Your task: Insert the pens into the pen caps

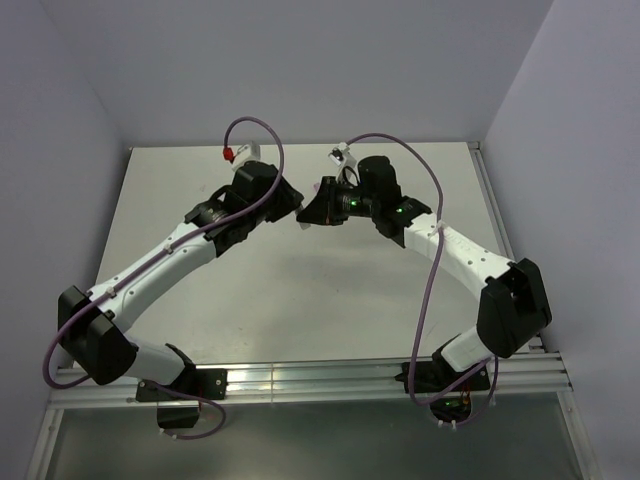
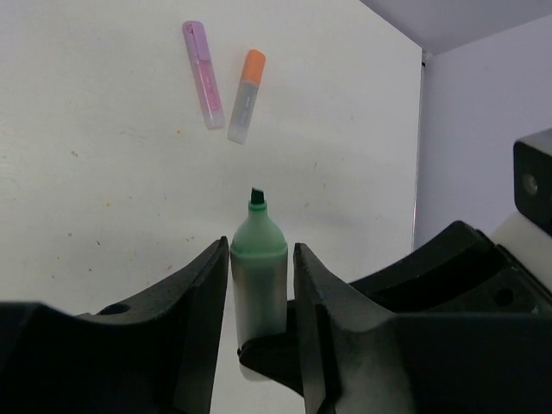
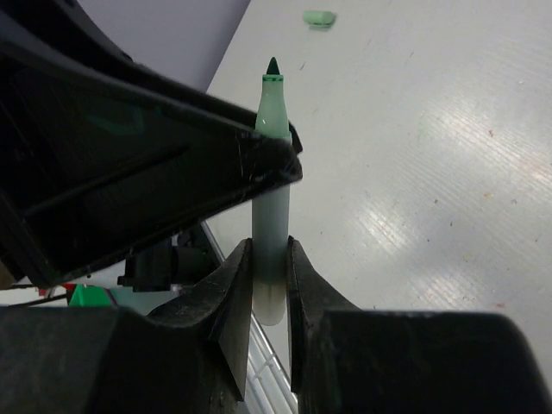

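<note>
The right gripper (image 3: 270, 259) is closed hard on the pale lower end of the mint-green pen (image 3: 271, 220). It has one finger on each side, and the pen stands upright out of the pinch with its dark tip bare. Just above that hold, the left gripper (image 2: 259, 248) brackets the same pen at its green shoulder. Its fingers sit close on both flanks, but neither wrist view shows whether they press the barrel or merely stand beside it.

This looks like a hand-over of the pen to the right arm, which would free the left arm to fetch the cap. To do it well, the left jaws should spread until they are plainly clear on both sides. They should then draw straight back along the barrel's line, not sideways. The right gripper's hold is low on the barrel, so a brush near the top could lever the pen over. The right arm should hold steady until the left is away, with the tip end unobstructed.

Farther off, the green cap (image 3: 319, 17) lies on the table (image 3: 431, 172), well apart from both grippers. It is best gripped with its mouth left exposed and pushed on along the pen's axis.

Beyond the left gripper, the pink pen (image 2: 203, 76) and the orange-ended pen (image 2: 244, 97) lie just beside each other. Both appear to be capped already.
</note>
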Tool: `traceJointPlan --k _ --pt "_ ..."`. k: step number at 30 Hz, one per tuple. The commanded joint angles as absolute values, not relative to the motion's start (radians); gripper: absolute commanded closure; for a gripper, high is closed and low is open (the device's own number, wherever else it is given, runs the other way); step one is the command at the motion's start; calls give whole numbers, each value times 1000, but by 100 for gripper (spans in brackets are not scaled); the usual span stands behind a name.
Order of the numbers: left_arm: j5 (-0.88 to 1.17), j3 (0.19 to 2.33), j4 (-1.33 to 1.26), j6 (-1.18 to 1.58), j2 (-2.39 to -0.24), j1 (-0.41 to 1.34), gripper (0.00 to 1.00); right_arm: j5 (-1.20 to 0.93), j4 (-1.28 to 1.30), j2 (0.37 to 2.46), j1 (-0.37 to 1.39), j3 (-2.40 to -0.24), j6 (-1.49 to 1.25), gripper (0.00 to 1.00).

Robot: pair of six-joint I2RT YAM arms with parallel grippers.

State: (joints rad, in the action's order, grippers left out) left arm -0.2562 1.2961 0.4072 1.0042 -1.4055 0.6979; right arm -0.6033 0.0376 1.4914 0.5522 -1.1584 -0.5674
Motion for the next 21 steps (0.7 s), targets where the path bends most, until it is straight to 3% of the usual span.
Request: traceJointPlan --k 1,6,7,14,18,21 --pt "-310 1350 373 973 -1410 696 59 -638 20 1431 563 -1147 -557 100" --pt "-328 1350 368 979 -1408 695 58 -638 25 1424 563 -1144 -555 100" --pt "-322 1348 367 974 -1408 695 63 -635 25 1422 563 -1144 -557 100" --pt "-290 1353 365 971 -1413 695 75 -630 25 1425 563 -1147 -554 100" --pt "-282 1347 365 971 -1410 695 100 -629 23 1434 561 -1155 -552 100" --pt "-275 1333 351 973 -1398 695 100 -630 25 1447 561 -1163 -555 100"
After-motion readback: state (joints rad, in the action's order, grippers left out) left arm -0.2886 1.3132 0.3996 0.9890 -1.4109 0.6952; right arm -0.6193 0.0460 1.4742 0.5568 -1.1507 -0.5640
